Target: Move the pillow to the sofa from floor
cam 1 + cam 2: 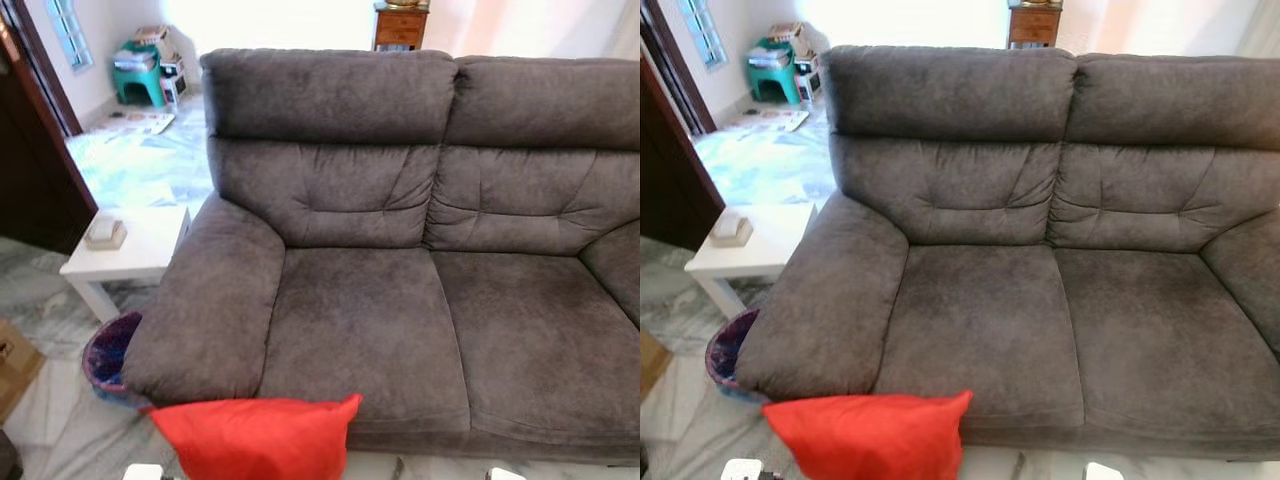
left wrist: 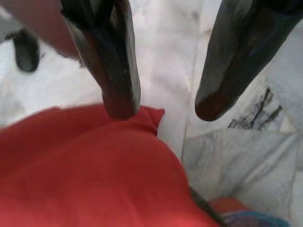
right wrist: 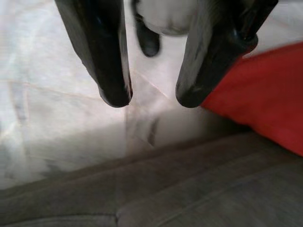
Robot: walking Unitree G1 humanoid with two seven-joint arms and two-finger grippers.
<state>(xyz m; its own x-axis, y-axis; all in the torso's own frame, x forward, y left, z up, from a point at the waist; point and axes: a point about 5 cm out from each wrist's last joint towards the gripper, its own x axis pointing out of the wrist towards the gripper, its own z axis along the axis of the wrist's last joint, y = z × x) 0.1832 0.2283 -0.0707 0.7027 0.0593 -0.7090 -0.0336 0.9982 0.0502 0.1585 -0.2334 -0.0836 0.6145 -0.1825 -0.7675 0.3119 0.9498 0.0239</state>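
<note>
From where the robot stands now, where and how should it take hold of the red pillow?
Probably by the two side edges of the red pillow, one gripper on each. It stands upright against the sofa front, broad face toward the robot. The left gripper, open, already hovers at one corner; the right gripper is open beside the other.

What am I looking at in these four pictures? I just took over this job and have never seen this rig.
It is a walking humanoid robot with two arms, each ending in two long black fingers. The two wide pictures come from its head camera, looking down at a grey sofa with a red pillow low against its front edge. Beside the sofa stand a white side table and a bin.

The other two pictures come from wrist cameras looking along the fingers. The left gripper is open just above a corner of the pillow, holding nothing. The right gripper is open over the marble floor, beside the pillow's other end, by the sofa front.
</note>
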